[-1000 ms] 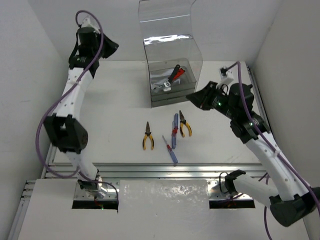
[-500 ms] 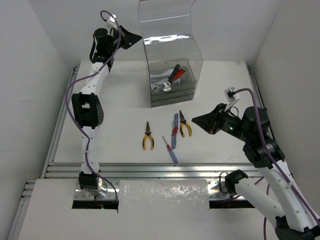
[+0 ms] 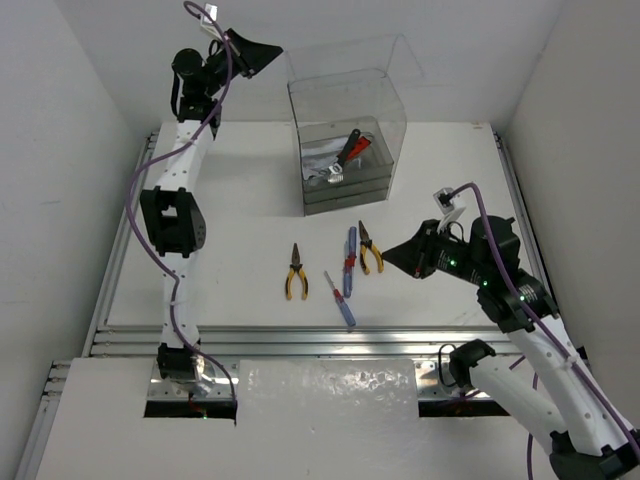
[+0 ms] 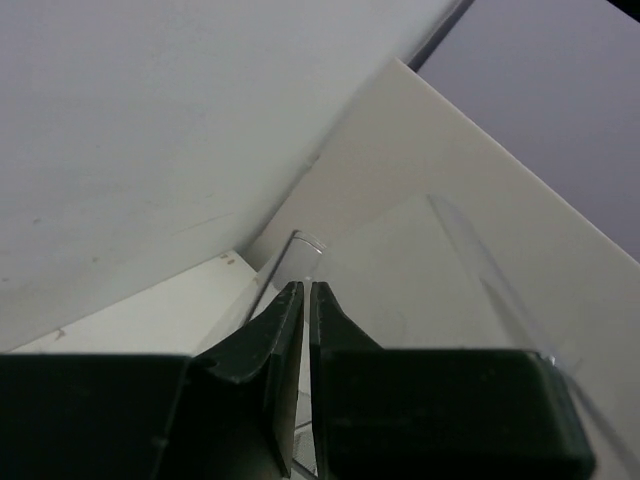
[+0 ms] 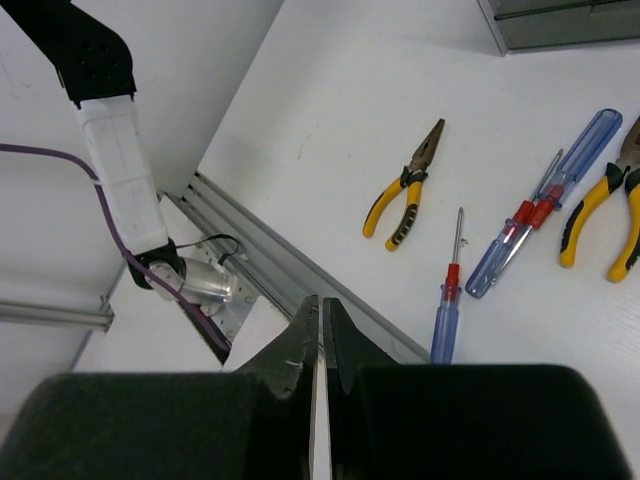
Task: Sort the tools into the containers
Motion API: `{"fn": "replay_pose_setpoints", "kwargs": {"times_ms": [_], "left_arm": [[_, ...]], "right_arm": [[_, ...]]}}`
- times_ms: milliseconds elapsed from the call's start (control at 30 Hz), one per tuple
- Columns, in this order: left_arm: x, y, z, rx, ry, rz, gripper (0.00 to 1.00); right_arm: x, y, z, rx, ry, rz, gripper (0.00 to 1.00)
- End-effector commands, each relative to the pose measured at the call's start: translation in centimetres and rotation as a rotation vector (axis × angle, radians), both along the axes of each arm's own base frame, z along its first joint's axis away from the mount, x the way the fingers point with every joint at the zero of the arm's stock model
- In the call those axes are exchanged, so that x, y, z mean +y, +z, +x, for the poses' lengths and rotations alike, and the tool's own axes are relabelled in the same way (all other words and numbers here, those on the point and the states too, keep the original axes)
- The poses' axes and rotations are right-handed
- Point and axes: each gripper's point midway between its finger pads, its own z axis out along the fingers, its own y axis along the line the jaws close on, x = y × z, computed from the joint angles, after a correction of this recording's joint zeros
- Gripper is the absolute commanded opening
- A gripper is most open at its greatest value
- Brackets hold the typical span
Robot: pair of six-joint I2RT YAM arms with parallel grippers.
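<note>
The clear container (image 3: 345,140) stands at the back of the table. It holds a red-handled wrench (image 3: 349,147) and a black-handled wrench (image 3: 322,174). Its transparent lid (image 3: 350,55) stands partly open above the box. My left gripper (image 3: 272,47) is shut, high up at the lid's left edge (image 4: 305,240); I cannot tell if they touch. On the table lie two yellow pliers (image 3: 294,272) (image 3: 370,248) and three screwdrivers (image 3: 349,260) (image 3: 340,302). My right gripper (image 3: 390,252) is shut and empty, hovering just right of the right pliers. The right wrist view shows pliers (image 5: 405,185) and the screwdrivers (image 5: 447,300) (image 5: 540,205).
An aluminium rail (image 3: 300,340) runs along the table's front edge. White walls close in the left, back and right. The left arm's base motor and cable (image 5: 190,280) sit by the rail. The container's bottom corner shows in the right wrist view (image 5: 560,25).
The clear lid has swung from wide open to partly open, with my left gripper at its edge. My right gripper has pulled back from the container toward the pliers.
</note>
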Motion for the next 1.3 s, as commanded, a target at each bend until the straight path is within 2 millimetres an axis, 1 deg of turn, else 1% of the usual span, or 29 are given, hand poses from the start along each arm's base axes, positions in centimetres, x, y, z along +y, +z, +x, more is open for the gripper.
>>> {"fn": "replay_pose_setpoints", "kwargs": {"times_ms": [0,100,167,200,233,267,300,333,367,400,433,467,500,533,567,600,633,667,700,733,767,800,867,933,1000,1067,1100,1133,1267], "left_arm": [[-1.1,2.1,-2.3,-0.099,-0.09,0.003,0.06],[-1.3,3.5,-3.9,-0.107,-0.099,0.015,0.06],[-0.2,4.3,-4.2,-0.096,-0.041,0.026,0.18],[0.4,6.0,-5.8,-0.095,-0.002,0.032,0.22],[1.5,6.1,-5.5,-0.019,0.082,0.028,0.3],[2.2,6.4,-5.8,-0.02,0.146,0.059,0.49],[3.0,8.1,-8.2,-0.006,0.205,0.062,0.59],[4.0,7.7,-8.7,0.067,0.289,0.06,0.68],[4.6,7.5,-9.8,0.089,0.328,0.066,0.78],[5.2,7.8,-12.8,0.119,0.364,0.061,0.81],[6.3,6.5,-13.9,0.204,0.435,0.06,0.9],[6.8,8.7,-17.8,0.156,0.466,0.065,1.0],[7.0,4.4,-18.6,0.273,0.491,0.106,1.0],[7.8,3.6,-19.9,0.301,0.559,0.119,1.0],[8.2,4.9,-23.5,0.261,0.587,0.121,1.0],[8.6,0.6,-24.5,0.358,0.619,0.161,1.0],[8.9,-0.3,-26.0,0.367,0.635,0.176,1.0],[9.4,-1.7,-28.6,0.364,0.653,0.204,1.0],[9.9,-3.5,-29.8,0.403,0.676,0.24,1.0],[10.3,-4.5,-30.9,0.386,0.686,0.302,1.0],[10.5,-4.5,-32.7,0.352,0.691,0.327,1.0],[10.4,-7.3,-33.6,0.403,0.665,0.389,1.0],[10.2,-9.2,-35.7,0.365,0.618,0.497,1.0],[9.7,-11.3,-37.5,0.342,0.605,0.545,1.0],[8.9,-11.8,-38.4,0.29,0.571,0.54,1.0],[9.2,-13.1,-39.1,0.287,0.586,0.531,1.0],[9.6,-13.3,-39.0,0.296,0.616,0.519,1.0],[9.8,-13.4,-39.2,0.301,0.632,0.505,1.0],[9.8,-13.6,-38.9,0.306,0.632,0.51,1.0]], "right_arm": [[-0.1,0.6,0.0,-0.046,0.001,-0.007,0.04],[-0.5,0.5,0.2,-0.042,-0.016,-0.027,0.06],[-1.1,0.7,0.5,-0.05,-0.062,-0.042,0.13],[-1.5,0.8,0.7,-0.056,-0.085,-0.055,0.18],[-2.0,0.6,1.0,-0.051,-0.12,-0.07,0.27],[-3.1,-0.3,1.9,-0.033,-0.204,-0.105,0.52],[-3.3,-0.9,2.3,-0.013,-0.237,-0.094,0.57],[-3.5,-3.2,2.8,0.026,-0.265,-0.112,0.61],[-3.3,-3.0,4.0,-0.006,-0.288,-0.081,0.62],[-2.9,-3.7,4.7,0.009,-0.299,-0.058,0.62],[-2.6,-5.7,5.2,0.031,-0.296,-0.058,0.62],[-1.6,-5.6,7.0,0.009,-0.296,-0.017,0.66],[-1.4,-6.3,7.9,0.012,-0.304,-0.013,0.67],[-1.5,-6.9,9.1,0.012,-0.321,0.001,0.71],[-0.4,-7.7,10.7,0.034,-0.292,0.037,0.74],[0.0,-7.4,11.8,0.033,-0.273,0.063,0.78],[-0.3,-7.2,13.2,0.029,-0.268,0.089,0.78],[0.5,-8.4,14.8,0.059,-0.238,0.116,0.78],[0.3,-8.6,15.8,0.066,-0.238,0.133,0.8],[-0.4,-6.9,18.0,0.01,-0.251,0.176,0.8],[-0.4,-6.8,19.1,0.033,-0.247,0.225,0.81],[0.2,-9.2,19.7,0.114,-0.182,0.248,0.82],[-0.3,-7.5,22.6,0.095,-0.161,0.359,0.8],[0.3,-9.4,25.8,0.149,-0.116,0.401,0.75],[0.5,-9.6,26.5,0.159,-0.111,0.415,0.72],[0.7,-10.4,28.1,0.188,-0.121,0.436,0.66],[0.8,-10.0,29.2,0.189,-0.126,0.44,0.64],[0.8,-11.7,29.6,0.243,-0.136,0.435,0.6],[1.2,-12.3,30.3,0.257,-0.125,0.459,0.52]]}}
